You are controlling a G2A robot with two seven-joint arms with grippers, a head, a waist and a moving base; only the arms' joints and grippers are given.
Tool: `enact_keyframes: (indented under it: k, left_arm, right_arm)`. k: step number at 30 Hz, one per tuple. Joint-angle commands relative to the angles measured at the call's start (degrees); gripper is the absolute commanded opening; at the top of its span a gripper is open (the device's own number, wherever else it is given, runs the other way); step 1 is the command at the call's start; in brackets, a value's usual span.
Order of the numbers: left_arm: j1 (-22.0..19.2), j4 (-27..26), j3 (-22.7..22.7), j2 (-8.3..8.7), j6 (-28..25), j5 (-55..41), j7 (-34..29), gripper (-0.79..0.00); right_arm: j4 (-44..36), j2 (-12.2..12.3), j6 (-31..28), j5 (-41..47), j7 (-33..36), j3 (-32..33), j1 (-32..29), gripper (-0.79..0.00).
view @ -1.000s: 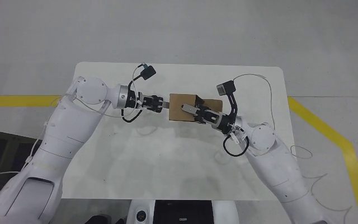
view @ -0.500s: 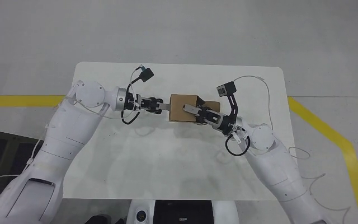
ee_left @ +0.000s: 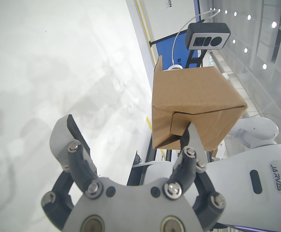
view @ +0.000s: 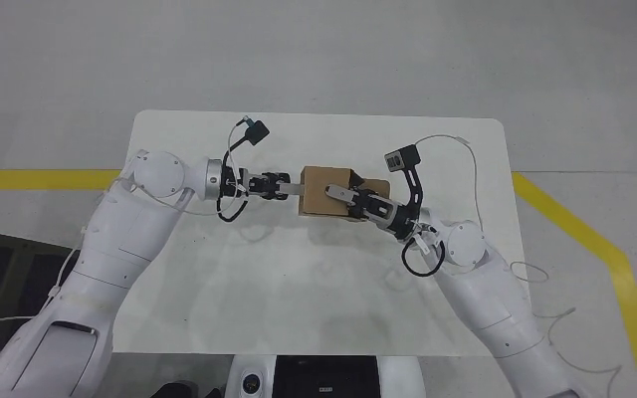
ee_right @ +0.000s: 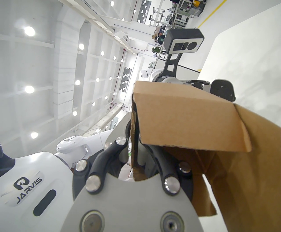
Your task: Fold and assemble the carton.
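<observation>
Boxy brown corrugated carton (view: 323, 189) over a smooth white surface (view: 199, 298). The left tool (ee_left: 130, 124) is spread wide, one fingertip touching the end flap. The right tool (ee_right: 137, 145) pinches a wall.

Printed lettering beside a logo is recorded on white robot casing (ee_right: 28, 189). Further lettering is noted on a second casing (ee_left: 275, 178) and a wall panel (ee_left: 169, 4).

Plain brown cardboard is seen on the carton (view: 317, 185); the table (view: 299, 289) is shown white, the floor (view: 299, 50) grey, crossed by a yellow line (view: 50, 179).
</observation>
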Motion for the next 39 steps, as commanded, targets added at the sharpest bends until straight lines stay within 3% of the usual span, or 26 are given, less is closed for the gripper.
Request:
enact_keyframes:
  k: [1, 16, 25, 31, 39]
  left_arm:
    - [0.07, -0.29, 0.06, -0.08, -0.03, -0.42, 0.11, 0.0]
    - [-0.63, -0.18, 0.97, -0.7, 0.11, -0.75, 0.79, 0.0]
    - [-0.52, -0.16, -2.36, 0.61, -2.68, 8.11, 3.19, 0.0]
    - [2.19, -5.63, -6.06, 2.07, -9.34, 22.06, 11.36, 0.0]
    - [9.73, -12.22, -9.83, 3.46, -18.71, 42.46, 26.98, 0.0]
  right_arm:
    - [-0.07, -0.09, -0.03, 0.18, -0.01, -0.14, 0.07, -0.785]
    - [0.49, -0.32, 0.07, -0.48, 0.1, 0.37, 0.25, -0.785]
    - [3.77, 0.07, 3.0, -8.78, 0.08, 0.42, 0.09, -0.785]
    - [7.71, -1.07, 3.4, -10.76, -1.89, -3.66, 2.11, -0.785]
    - [14.56, -3.2, 3.45, -10.79, -4.17, -8.87, 6.37, -0.785]
